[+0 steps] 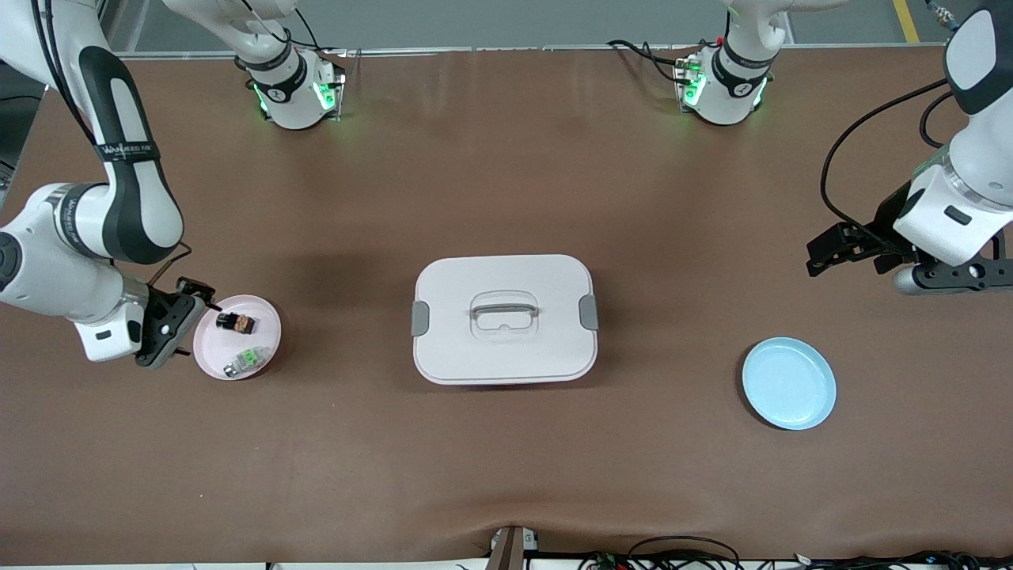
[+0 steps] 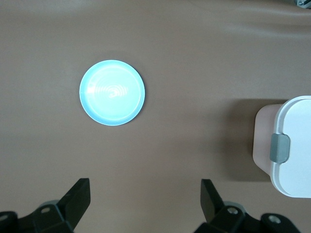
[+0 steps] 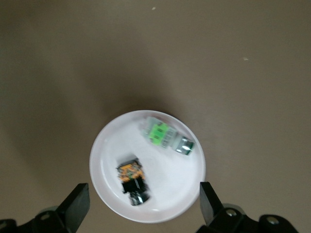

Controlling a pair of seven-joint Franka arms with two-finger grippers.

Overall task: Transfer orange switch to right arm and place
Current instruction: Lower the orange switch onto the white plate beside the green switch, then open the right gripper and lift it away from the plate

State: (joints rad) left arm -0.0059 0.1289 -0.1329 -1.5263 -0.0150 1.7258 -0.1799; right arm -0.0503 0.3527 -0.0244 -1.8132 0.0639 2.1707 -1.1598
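Orange switch (image 1: pixel 236 322) sat in the pink plate (image 1: pixel 265 317) at the right arm's end of the brown tabletop (image 1: pixel 506 198). It was a black blocky body with an orange face, lying on its side. Right wrist view showed the same part (image 3: pixel 132 179) with nothing touching it.

Second part in that plate: a small silver component with a green face (image 1: pixel 244 360), nearer the front camera than the switch and apart from it. In the right wrist view (image 3: pixel 167 137) it lay tilted, also clear of the switch.

Right end effector (image 1: pixel 178 321) hung just beside the pink plate's rim, at the plate's outer edge toward the right arm's end. Fingers (image 3: pixel 75 206) were spread wide and empty; the wrist view had the plate (image 3: pixel 104 145) framed between them.

Left end effector (image 1: pixel 851 253) was up over bare tabletop at the left arm's end, waiting. Its fingers (image 2: pixel 77 199) were also wide apart with nothing between them. Light blue plate (image 1: pixel 789 383) lay empty near it, closer to the front camera; the left wrist view showed it (image 2: pixel 112 92) too.

White lidded container (image 1: pixel 504 318) with grey side latches and a clear handle stood mid-tabletop, between the two plates and well apart from both.

Readable text: a band on the right arm (image 1: pixel 127 150) carried white lettering starting "WAN"; rest not legible.
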